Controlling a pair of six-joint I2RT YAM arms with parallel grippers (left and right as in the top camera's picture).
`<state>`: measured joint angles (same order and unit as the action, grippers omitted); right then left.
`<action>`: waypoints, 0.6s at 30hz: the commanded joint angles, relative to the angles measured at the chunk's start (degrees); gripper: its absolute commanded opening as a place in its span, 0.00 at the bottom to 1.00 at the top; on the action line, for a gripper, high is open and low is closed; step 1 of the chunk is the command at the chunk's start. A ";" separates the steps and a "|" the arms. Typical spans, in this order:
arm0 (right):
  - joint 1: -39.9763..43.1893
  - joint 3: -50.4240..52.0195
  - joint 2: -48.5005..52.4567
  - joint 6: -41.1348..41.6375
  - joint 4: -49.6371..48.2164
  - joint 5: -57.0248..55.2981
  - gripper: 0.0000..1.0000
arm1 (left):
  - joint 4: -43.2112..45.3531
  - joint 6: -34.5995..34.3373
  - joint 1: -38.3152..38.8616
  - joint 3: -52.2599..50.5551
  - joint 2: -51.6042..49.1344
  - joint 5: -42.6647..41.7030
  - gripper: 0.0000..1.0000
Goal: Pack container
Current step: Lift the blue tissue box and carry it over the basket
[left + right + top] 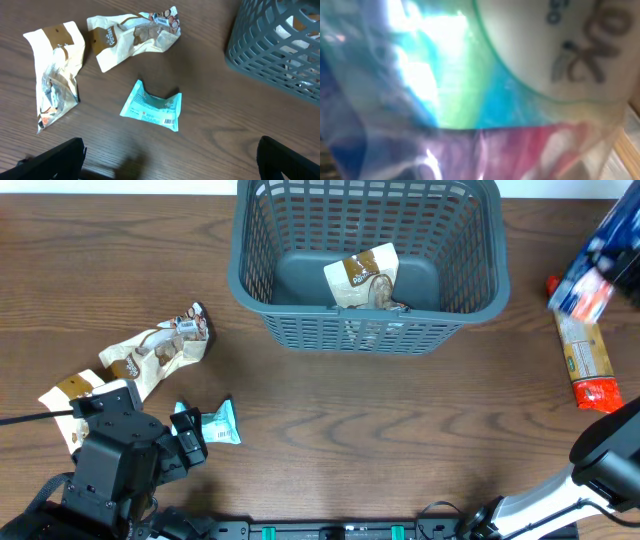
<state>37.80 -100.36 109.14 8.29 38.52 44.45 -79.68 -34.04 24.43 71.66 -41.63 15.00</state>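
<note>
Container (pixel 370 330) at the far centre of the table (pixel 400 430), one snack pack (pixel 362 277) on its floor. Left gripper (pixel 172 162), jaws spread wide, hovers over a teal packet (pixel 151 105), apparently aligned to grasp it. Right gripper, masked by its load, clamps a blue foil packet (pixel 592 265) lifted to the right of the container.

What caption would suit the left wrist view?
Open left pincer over a teal packet on the wooden table; two cream snack bags beyond, grey basket at upper right.
</note>
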 commanded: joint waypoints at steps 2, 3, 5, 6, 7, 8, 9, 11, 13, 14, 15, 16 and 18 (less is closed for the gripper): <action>-0.17 -10.10 -0.92 12.04 -2.93 23.06 0.02 | -0.26 0.96 -0.37 0.37 -0.22 0.72 0.99; -0.46 -12.04 -0.92 14.80 -4.85 26.43 0.01 | -0.26 0.96 -0.35 0.37 -0.22 0.72 0.99; -1.44 -15.34 -0.92 20.28 -8.81 31.04 0.01 | -0.26 0.96 -0.37 0.37 -0.22 0.72 0.99; -2.32 -16.96 -0.92 23.26 -11.10 32.87 0.01 | -0.26 0.96 -0.37 0.37 -0.22 0.72 0.99; -3.37 -18.38 -0.92 25.55 -13.42 34.49 0.02 | -0.26 0.96 -0.37 0.37 -0.22 0.72 0.99; -4.68 -19.58 -0.92 27.41 -15.93 35.89 0.02 | -0.26 0.96 -0.35 0.37 -0.22 0.72 0.99; -5.99 -20.46 -0.92 29.07 -18.18 36.96 0.01 | -0.26 0.96 -0.37 0.37 -0.22 0.72 0.99; -9.55 -21.84 -0.92 32.28 -24.11 38.58 0.02 | -0.26 0.96 -0.37 0.37 -0.22 0.72 0.99; -13.62 -22.18 -0.92 34.82 -30.91 39.54 0.02 | -0.26 0.96 -0.37 0.37 -0.22 0.72 0.99; -15.89 -22.18 -0.92 35.69 -34.29 40.24 0.02 | -0.26 0.96 -0.37 0.37 -0.22 0.72 0.99; -18.36 -22.18 -0.92 35.50 -36.79 41.20 0.02 | -0.26 0.96 -0.35 0.37 -0.22 0.72 0.99; -20.15 -22.18 -0.92 34.77 -38.05 42.10 0.02 | -0.26 0.96 -0.37 0.37 -0.22 0.72 0.99; -23.45 -22.18 -0.90 30.77 -39.08 45.00 0.01 | -0.26 0.96 -0.35 0.37 -0.22 0.72 0.99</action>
<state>18.22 -121.14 109.12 39.62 0.47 82.89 -79.68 -34.04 24.40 71.66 -41.65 15.03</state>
